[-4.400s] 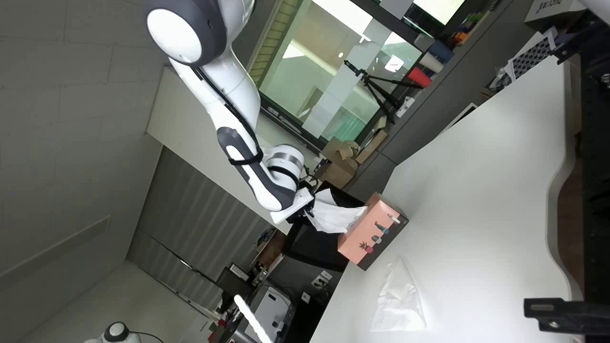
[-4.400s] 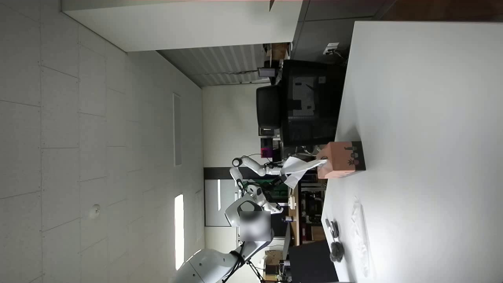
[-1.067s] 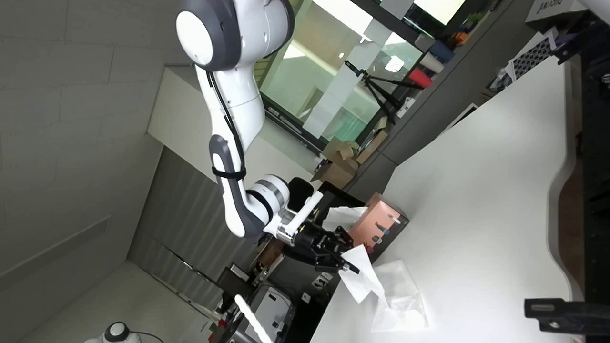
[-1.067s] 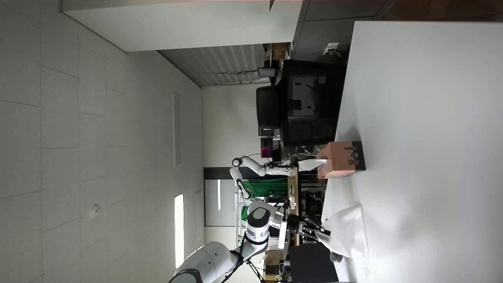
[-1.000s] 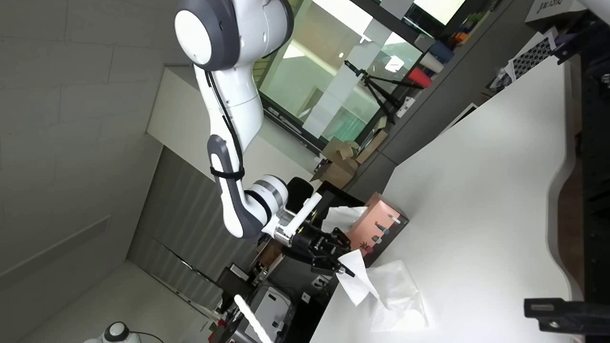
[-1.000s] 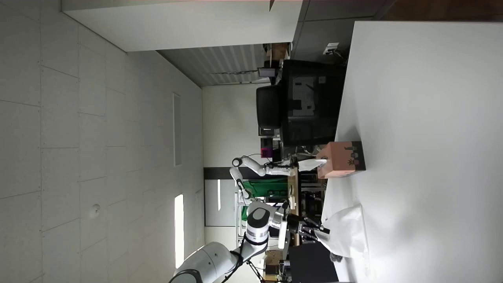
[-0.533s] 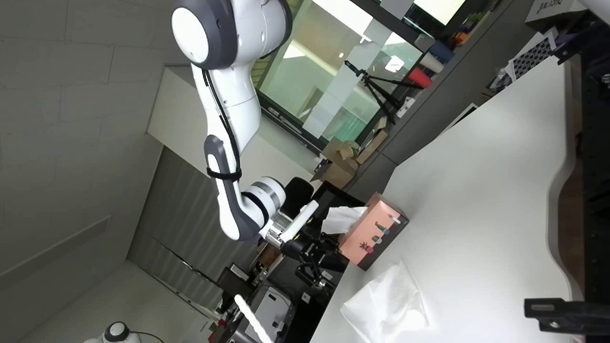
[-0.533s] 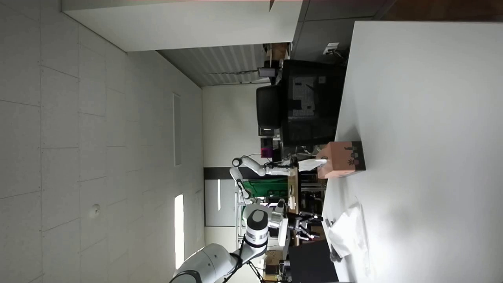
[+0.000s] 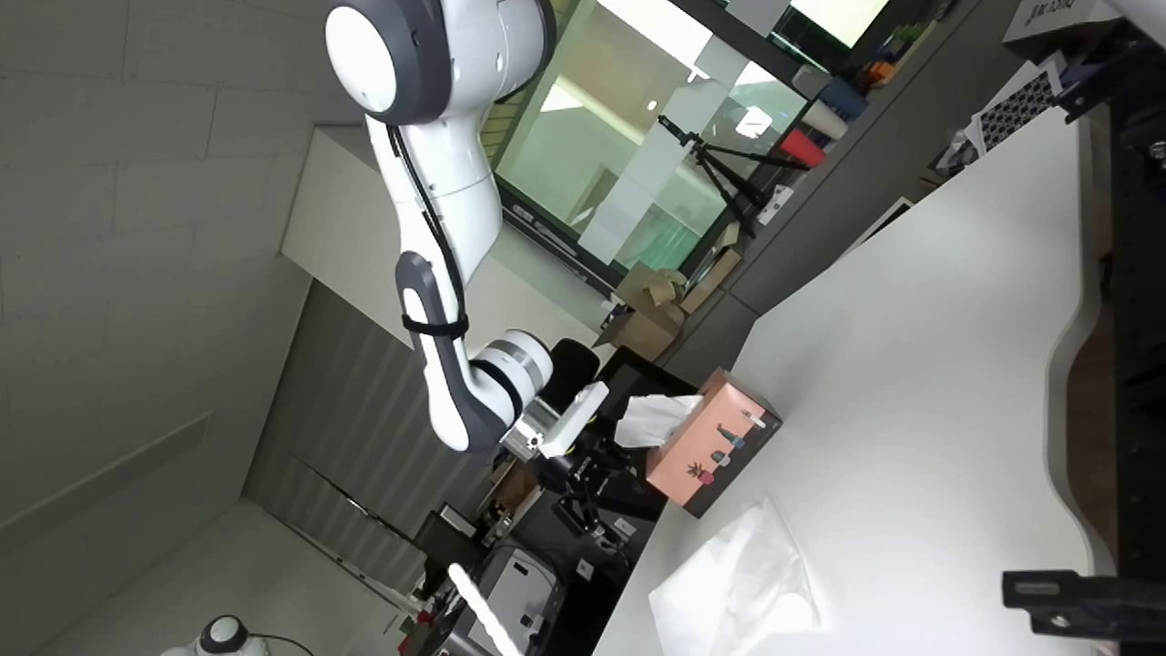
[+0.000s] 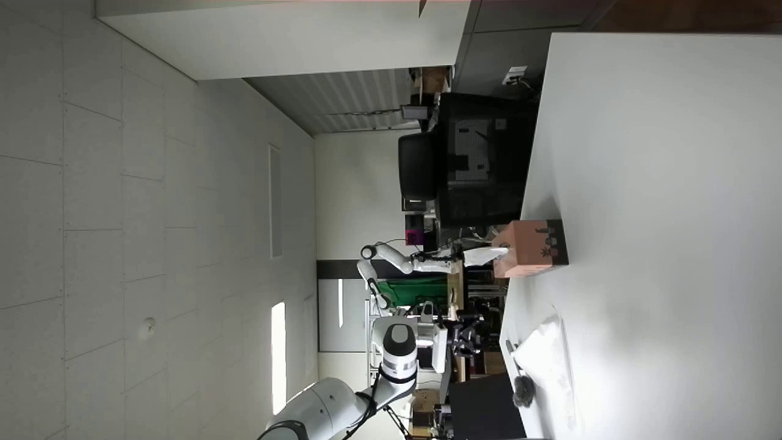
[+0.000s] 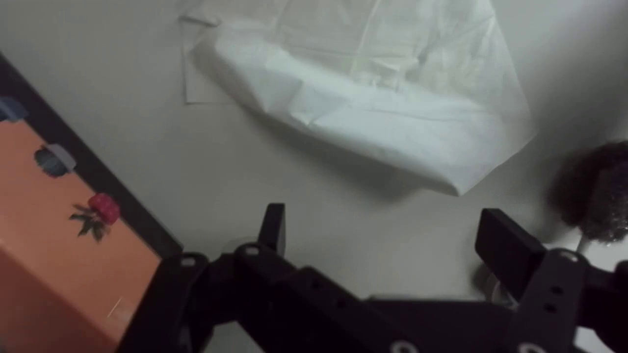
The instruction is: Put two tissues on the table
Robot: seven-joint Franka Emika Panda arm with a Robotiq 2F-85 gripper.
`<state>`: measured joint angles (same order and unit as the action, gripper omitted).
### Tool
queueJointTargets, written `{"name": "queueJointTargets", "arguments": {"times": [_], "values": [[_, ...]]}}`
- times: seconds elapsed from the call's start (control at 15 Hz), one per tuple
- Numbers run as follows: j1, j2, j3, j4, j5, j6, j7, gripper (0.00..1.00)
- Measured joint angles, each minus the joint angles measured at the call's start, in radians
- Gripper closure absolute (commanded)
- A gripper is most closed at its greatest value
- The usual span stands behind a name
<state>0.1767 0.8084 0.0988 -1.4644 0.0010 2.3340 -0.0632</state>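
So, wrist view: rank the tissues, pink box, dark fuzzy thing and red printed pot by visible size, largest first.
Tissues, cut off above
Pink box, also cut off, perhaps enlarged by nearness
Dark fuzzy thing, cut off
Red printed pot

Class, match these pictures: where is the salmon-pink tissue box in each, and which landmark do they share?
In an exterior view: tissue box, right of and below centre.
In an exterior view: tissue box, right of centre, just below middle.
In the wrist view: tissue box, lower left, cut off.
Landmark in all three: white tissues on the table.
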Motion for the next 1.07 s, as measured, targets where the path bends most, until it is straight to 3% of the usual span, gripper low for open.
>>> {"name": "queueJointTargets", "arguments": {"times": [0.2,0.67,1.07], "values": [[-0.012,-0.058,-0.016,-0.058,-0.021,0.101,-0.005,0.00],[-0.127,-0.158,0.009,-0.085,0.027,0.108,-0.122,0.00],[-0.184,-0.172,-0.021,-0.082,-0.030,0.138,-0.250,0.00]]}}
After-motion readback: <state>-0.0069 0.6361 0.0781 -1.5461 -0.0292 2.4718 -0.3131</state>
